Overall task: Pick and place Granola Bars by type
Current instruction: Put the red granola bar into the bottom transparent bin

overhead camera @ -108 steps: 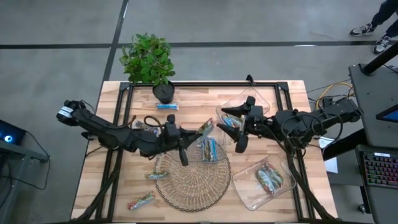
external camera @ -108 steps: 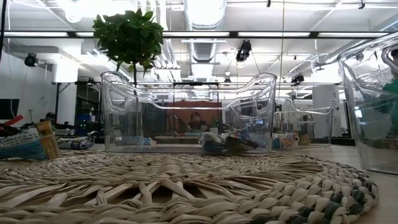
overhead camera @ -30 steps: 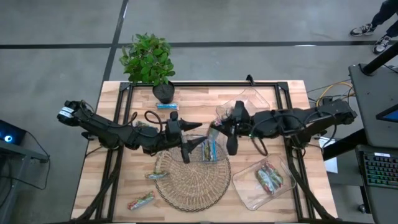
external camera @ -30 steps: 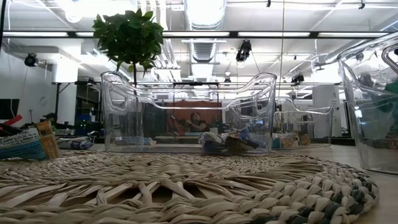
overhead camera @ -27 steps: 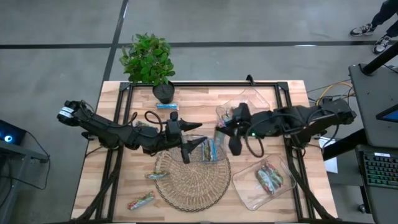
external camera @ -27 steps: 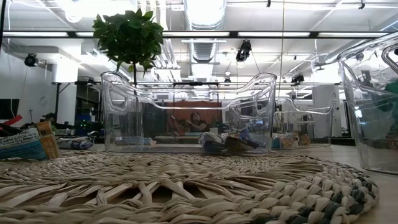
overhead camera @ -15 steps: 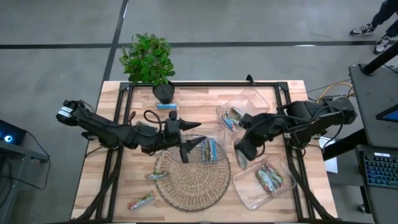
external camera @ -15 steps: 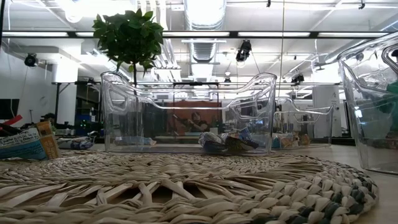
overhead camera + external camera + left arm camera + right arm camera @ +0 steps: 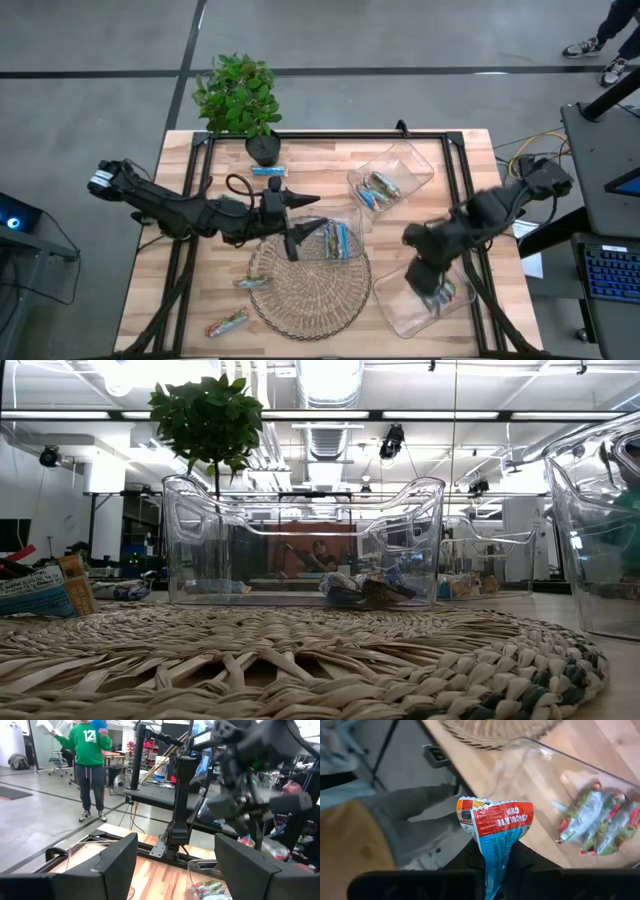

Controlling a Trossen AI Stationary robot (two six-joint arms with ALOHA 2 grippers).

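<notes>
Blue bar (image 9: 492, 847) with a red-orange top in the black right pincer (image 9: 492, 870); green-silver bars (image 9: 600, 822) with red; tan woven mat (image 9: 310, 285); pale wood desk (image 9: 480, 330).

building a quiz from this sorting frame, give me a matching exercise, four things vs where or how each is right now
Things:
1. right claw
2. left claw
3. potted plant
4. woven mat

States:
A. far edge of the table
B. open, by the middle tray
C. shut on a blue and red bar, over the near right tray
D. flat at the table's near middle

Pairs: 1-C, 2-B, 3-A, 4-D
</notes>
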